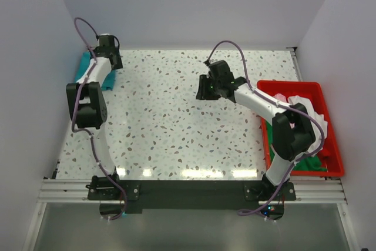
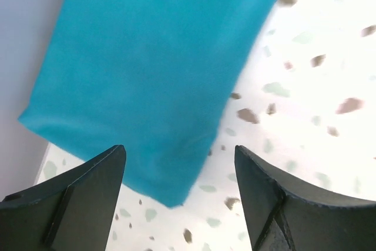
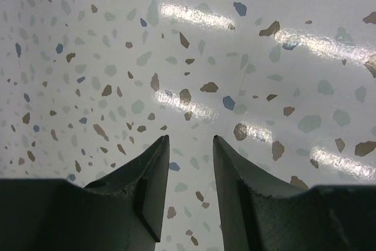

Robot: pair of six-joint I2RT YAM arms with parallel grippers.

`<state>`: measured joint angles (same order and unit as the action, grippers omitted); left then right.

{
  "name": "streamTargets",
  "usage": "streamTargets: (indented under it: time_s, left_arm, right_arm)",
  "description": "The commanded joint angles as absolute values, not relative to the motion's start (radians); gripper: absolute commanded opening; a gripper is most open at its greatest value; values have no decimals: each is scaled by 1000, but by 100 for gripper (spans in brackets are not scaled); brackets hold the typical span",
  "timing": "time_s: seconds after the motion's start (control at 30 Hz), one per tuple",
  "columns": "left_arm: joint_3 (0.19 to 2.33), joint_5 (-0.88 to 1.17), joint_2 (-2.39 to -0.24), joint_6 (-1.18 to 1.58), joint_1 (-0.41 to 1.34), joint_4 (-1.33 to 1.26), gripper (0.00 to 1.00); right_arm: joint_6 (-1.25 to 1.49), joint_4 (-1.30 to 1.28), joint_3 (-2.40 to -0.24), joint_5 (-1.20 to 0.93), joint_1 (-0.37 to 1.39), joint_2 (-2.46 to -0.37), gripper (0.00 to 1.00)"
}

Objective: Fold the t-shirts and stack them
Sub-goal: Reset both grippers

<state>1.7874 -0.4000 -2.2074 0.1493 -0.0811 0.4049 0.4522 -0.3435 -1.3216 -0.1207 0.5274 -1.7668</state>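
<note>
Left wrist is showing left claw [image 2: 179, 149] gaping, teal shirt [image 2: 153, 69] lying just ahead; right claw [image 3: 190, 138] is hovering narrowly parted.

Two arms, left arm [image 1: 88, 104] and right arm [image 1: 294, 130], are reaching over one table [image 1: 176, 121]. One teal shirt [image 1: 86, 66] is lying on it. One red bin [image 1: 294, 84] is holding at least three more: white shirt [image 1: 306, 103], pink shirt [image 1: 282, 98], green shirt [image 1: 314, 163].
</note>
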Motion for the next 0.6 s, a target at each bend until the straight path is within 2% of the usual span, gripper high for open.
streamTargets:
  time_s: [0.0,0.13,0.33,0.57]
  left_arm:
    - [1793,-365,-2019,228,-23,403,80]
    - [1698,-353,-1841,296,69,405,80]
    - [1386,-284,-1530,405,239,314,80]
    - [1038,-342,-1247,489,604,255,80]
  right_arm:
    - [443,-353,-1359,-71,531,-1662,40]
    - [442,-390,-1339,-26,529,-1579,42]
    - [445,-440,-1258,24,522,-1392,43]
    - [474,-451,-1046,81,522,-1110,45]
